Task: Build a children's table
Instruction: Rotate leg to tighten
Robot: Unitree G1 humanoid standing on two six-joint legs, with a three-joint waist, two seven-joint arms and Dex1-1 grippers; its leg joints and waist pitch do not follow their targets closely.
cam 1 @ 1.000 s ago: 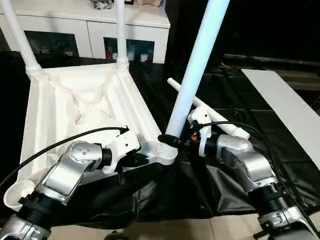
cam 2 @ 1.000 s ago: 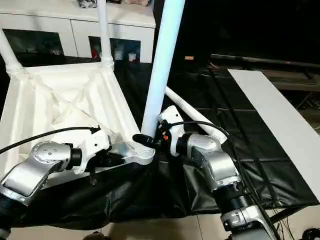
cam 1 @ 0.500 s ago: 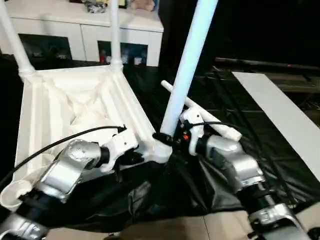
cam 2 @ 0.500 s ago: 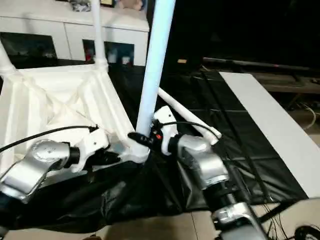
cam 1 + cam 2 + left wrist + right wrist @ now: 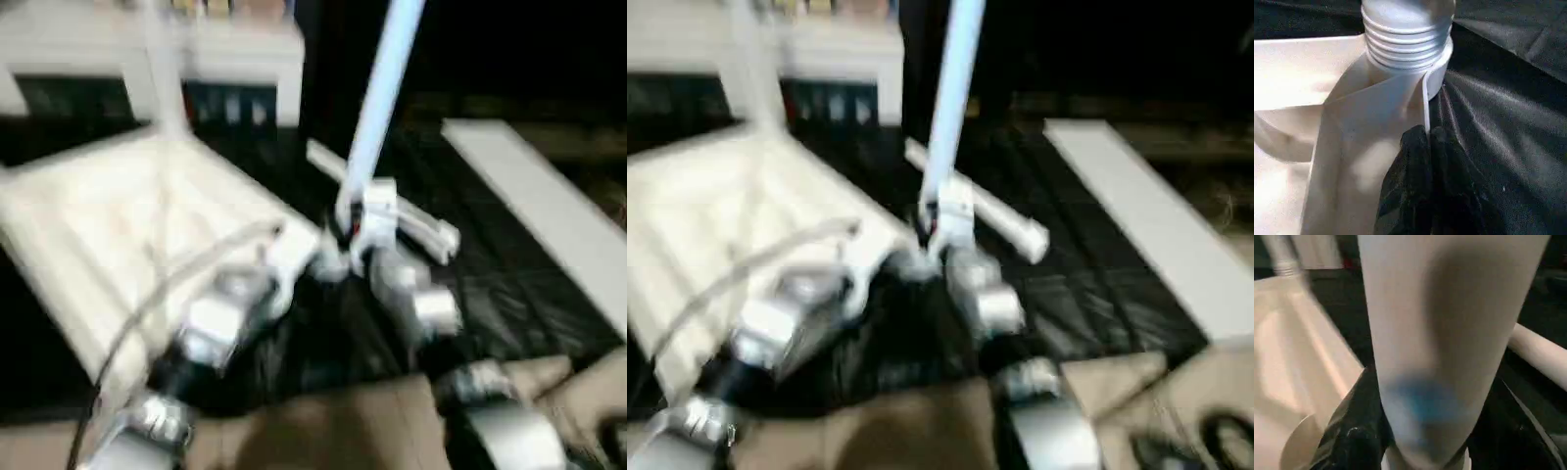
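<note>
Left pincer (image 5: 1427,147): clenched on white ribbed plastic tabletop (image 5: 1376,112) rim | right pincer (image 5: 1415,431): grasping upright white tapered leg (image 5: 1444,333), forearm angled inward

Head views motion-blurred, upright leg (image 5: 377,117) cut off at top edge, cabinet (image 5: 147,59) smeared, far legs indistinct

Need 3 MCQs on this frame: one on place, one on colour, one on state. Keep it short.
1. Where does the loose leg lie?
A on the black sheet
B on the cabinet
C inside the tabletop

2. Colour of the tabletop?
A black
B white
C red

3. What is the left end effector doing?
A hanging open in the air
B pinching the tabletop's edge wall
C holding a leg

A: it rests on the black sheet beside the right end effector.
B: its ribbed underside is white.
B: both fingers close on the thin wall below the threaded leg.
</note>
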